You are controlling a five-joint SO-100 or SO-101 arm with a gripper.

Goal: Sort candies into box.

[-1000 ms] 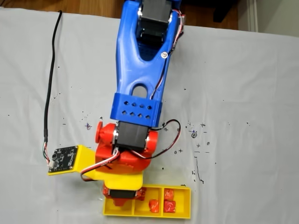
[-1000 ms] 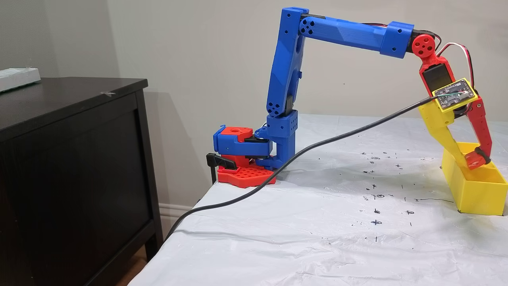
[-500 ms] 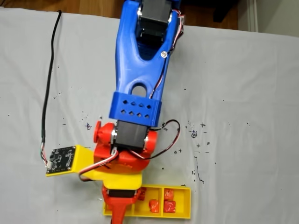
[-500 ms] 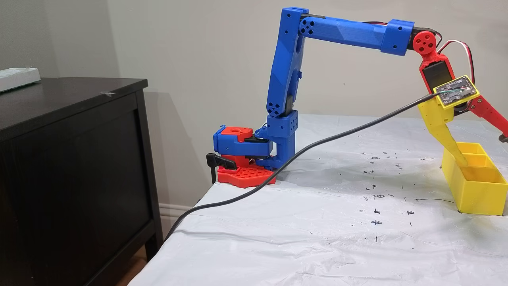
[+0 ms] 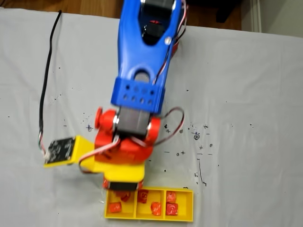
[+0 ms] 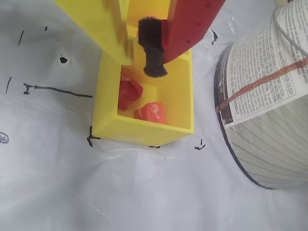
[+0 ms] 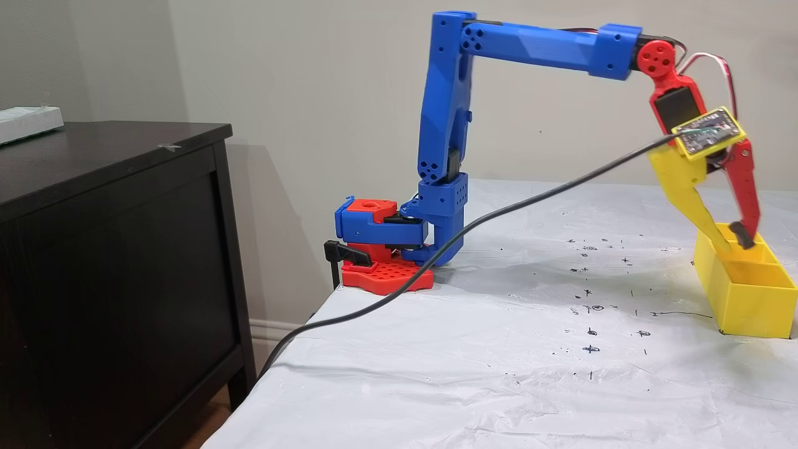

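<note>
The yellow box point(image 5: 149, 218) lies at the table's near edge in a fixed view, with several orange-red candies in its three compartments. Two candies are in the left compartment, two point(image 5: 155, 208) in the middle and two point(image 5: 171, 209) in the right. In the wrist view, two candies point(image 6: 151, 111) lie in the end compartment of the box point(image 6: 139, 130). My gripper point(image 6: 137, 60) hangs just above that compartment. Its yellow finger and black-padded red finger point(image 6: 153, 50) are almost touching, with nothing between them. From the side, the gripper point(image 7: 734, 244) sits at the rim of the box point(image 7: 748, 305).
A large cylinder wrapped in printed paper point(image 6: 260, 96) stands close beside the box. A black cable point(image 7: 499, 224) runs from the wrist camera across the marked white table cover point(image 7: 561, 374). A dark cabinet point(image 7: 112, 249) stands off the table.
One second ago the gripper held a candy over the box. It then swung wide open and the candy dropped into the end compartment. Now the jaws have closed empty and the arm has risen slightly.
</note>
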